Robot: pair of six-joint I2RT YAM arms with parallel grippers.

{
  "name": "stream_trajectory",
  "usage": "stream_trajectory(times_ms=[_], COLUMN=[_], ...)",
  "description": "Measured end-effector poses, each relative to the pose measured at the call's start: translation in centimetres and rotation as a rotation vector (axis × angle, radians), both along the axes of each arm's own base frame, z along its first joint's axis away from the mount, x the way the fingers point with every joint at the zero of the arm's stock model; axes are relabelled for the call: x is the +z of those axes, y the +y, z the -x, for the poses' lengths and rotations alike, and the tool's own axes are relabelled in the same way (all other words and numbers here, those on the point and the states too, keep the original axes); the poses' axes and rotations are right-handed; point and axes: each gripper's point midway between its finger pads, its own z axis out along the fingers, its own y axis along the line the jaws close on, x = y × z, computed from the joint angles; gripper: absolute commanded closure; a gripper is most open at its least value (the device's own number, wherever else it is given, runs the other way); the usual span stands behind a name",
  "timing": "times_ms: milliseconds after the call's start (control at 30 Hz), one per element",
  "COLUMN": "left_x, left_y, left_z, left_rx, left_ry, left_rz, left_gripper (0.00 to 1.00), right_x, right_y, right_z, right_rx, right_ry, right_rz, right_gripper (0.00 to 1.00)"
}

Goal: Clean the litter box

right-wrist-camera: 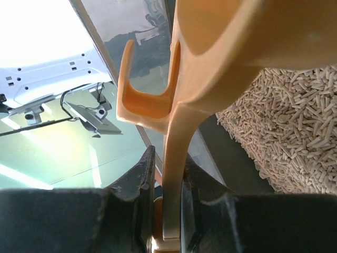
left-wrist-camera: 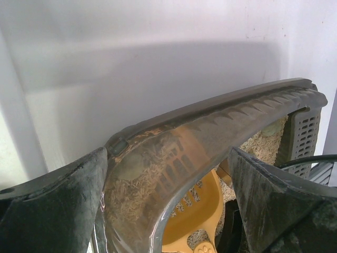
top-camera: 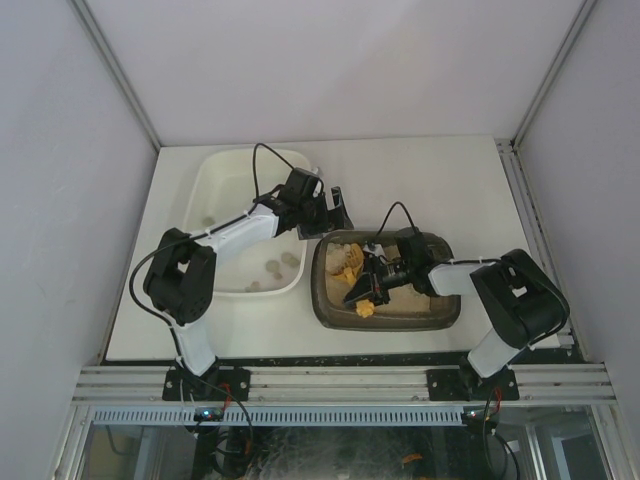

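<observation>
The dark grey-brown litter box (top-camera: 388, 325) with beige litter sits right of centre. My right gripper (top-camera: 372, 285) reaches into it and is shut on the handle of an orange slotted scoop (top-camera: 349, 262). In the right wrist view the fingers (right-wrist-camera: 142, 179) clamp the scoop's handle (right-wrist-camera: 174, 158) above the litter pellets (right-wrist-camera: 295, 121). My left gripper (top-camera: 338, 212) hovers at the box's far left corner. It is open, and in the left wrist view (left-wrist-camera: 168, 153) the box's rim (left-wrist-camera: 210, 113) lies between its spread fingers, with the scoop (left-wrist-camera: 195, 211) below.
A larger cream-white tub (top-camera: 215, 170) stands left of the litter box and holds several small grey clumps (top-camera: 277, 265). White walls close in the table on three sides. A metal rail runs along the near edge (top-camera: 340, 383).
</observation>
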Motion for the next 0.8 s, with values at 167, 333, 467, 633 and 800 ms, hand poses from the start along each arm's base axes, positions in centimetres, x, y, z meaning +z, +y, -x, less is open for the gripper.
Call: stream_trajectory(times_ms=[167,333,467,633,800], left_x=[0.0,0.0,0.0,0.0,0.0], left_y=[0.0,-0.1,-0.1,-0.1,-0.1], left_z=[0.0,0.1,0.1,0.1,0.1], left_rx=[-0.006,-0.008,-0.009,-0.010,-0.015], left_ry=[-0.001,-0.002,-0.003,-0.003,-0.006], left_rz=[0.000,0.001,0.001,0.000,-0.002], left_gripper=[0.01,0.02,0.02,0.02,0.02], right_x=[0.0,-0.2,-0.4,-0.4,-0.6], right_y=[-0.1,-1.0,-1.9,-2.5,-3.3], right_z=[0.2,0.1,0.3,0.7,1.0], right_rx=[0.001,-0.030,-0.070,-0.101,-0.113], right_ry=[0.011,0.020,0.022,0.011,-0.001], right_rz=[-0.017,-0.003,0.012,0.069,0.176], right_gripper=[1.00,1.00,1.00,1.00,1.00])
